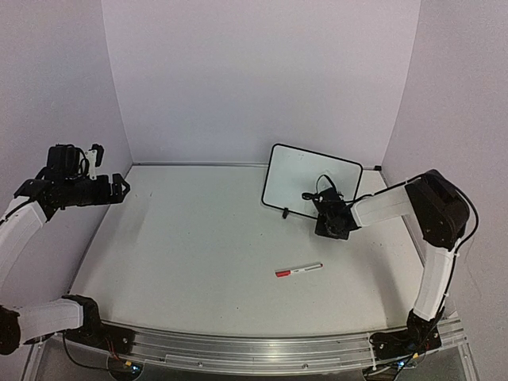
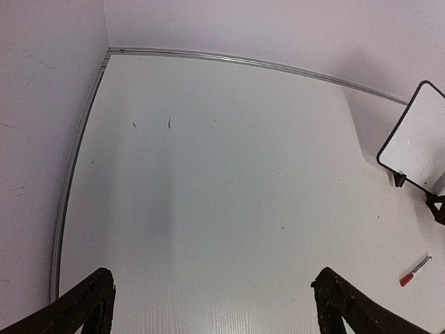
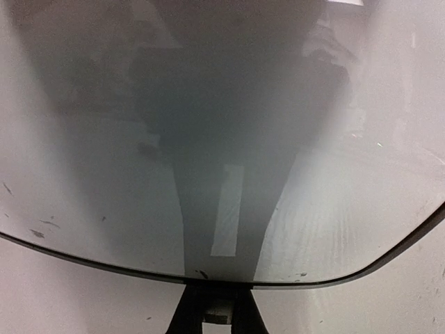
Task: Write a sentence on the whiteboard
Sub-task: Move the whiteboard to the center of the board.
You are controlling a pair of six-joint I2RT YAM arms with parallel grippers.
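The whiteboard stands tilted at the back right of the table, on its black feet. It also shows at the right edge of the left wrist view and fills the right wrist view. No sentence is in view on its white face, only a few faint specks. My right gripper is shut, its tips pressed against the middle of the board's lower black frame. They pinch the frame there. My left gripper hovers high at the far left, open wide with nothing between the fingers.
A slim red-capped marker lies flat on the table in front of the board, also seen in the left wrist view. White walls close in the table on three sides. A metal rail runs along the near edge.
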